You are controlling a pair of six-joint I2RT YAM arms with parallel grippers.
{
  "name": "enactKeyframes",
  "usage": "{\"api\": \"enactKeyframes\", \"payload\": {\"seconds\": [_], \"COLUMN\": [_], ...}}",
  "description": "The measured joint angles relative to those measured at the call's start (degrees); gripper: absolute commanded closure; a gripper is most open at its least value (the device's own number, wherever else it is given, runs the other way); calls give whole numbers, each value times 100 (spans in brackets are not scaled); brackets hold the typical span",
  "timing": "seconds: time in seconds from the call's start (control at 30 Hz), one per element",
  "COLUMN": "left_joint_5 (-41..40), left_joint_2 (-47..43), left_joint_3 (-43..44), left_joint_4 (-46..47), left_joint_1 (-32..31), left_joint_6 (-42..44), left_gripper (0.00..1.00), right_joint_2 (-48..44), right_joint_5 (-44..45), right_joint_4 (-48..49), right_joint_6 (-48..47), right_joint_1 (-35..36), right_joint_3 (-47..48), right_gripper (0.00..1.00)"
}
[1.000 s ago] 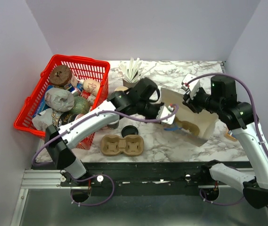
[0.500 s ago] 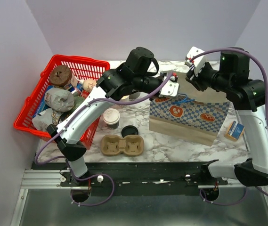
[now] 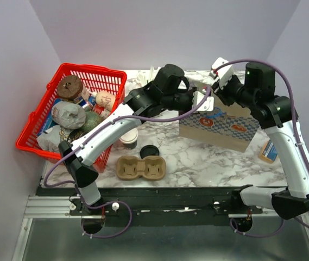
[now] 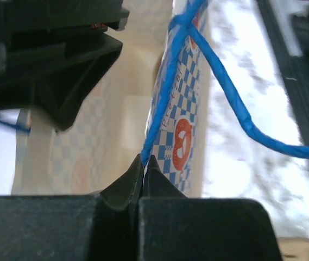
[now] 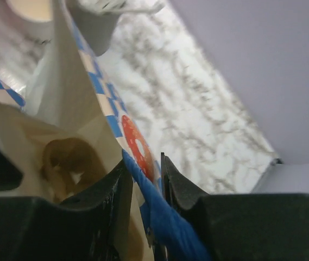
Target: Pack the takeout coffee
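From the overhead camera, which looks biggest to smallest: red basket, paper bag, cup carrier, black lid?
1. red basket
2. paper bag
3. cup carrier
4. black lid
None look close enough in size to doubt.

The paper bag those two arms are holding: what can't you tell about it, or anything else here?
- Inside the paper bag: top view shows only its outside and part of its inner back wall; right wrist view shows a blurred tan shape, unidentifiable.
- The takeout coffee: top view, left arm covers part of it.
- The small box: top view, right arm overlaps it; print too small.
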Motion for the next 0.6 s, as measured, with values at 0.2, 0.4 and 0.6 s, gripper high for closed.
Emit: {"api": "enactKeyframes", "payload": {"seconds": [0.2, 0.4, 0.6], "left_joint_5": [92, -192, -212], "left_joint_2": [463, -352, 385], "left_joint_3": [1917, 7, 1080], "left_joint_4": [-859, -87, -352], "left_joint_1": [-92, -315, 190], "left_joint_6": [699, 664, 697], "left_gripper": [100, 100, 100], "right_joint_2": [516, 695, 1495], "right_joint_5": [-387, -157, -778], "right_joint_4": [-46, 22, -407], "right_joint_6": [120, 118, 426], "right_joint_1": [-249, -748, -966], "right_joint_3": [1298, 909, 1777], "right_gripper": [100, 99, 99]}}
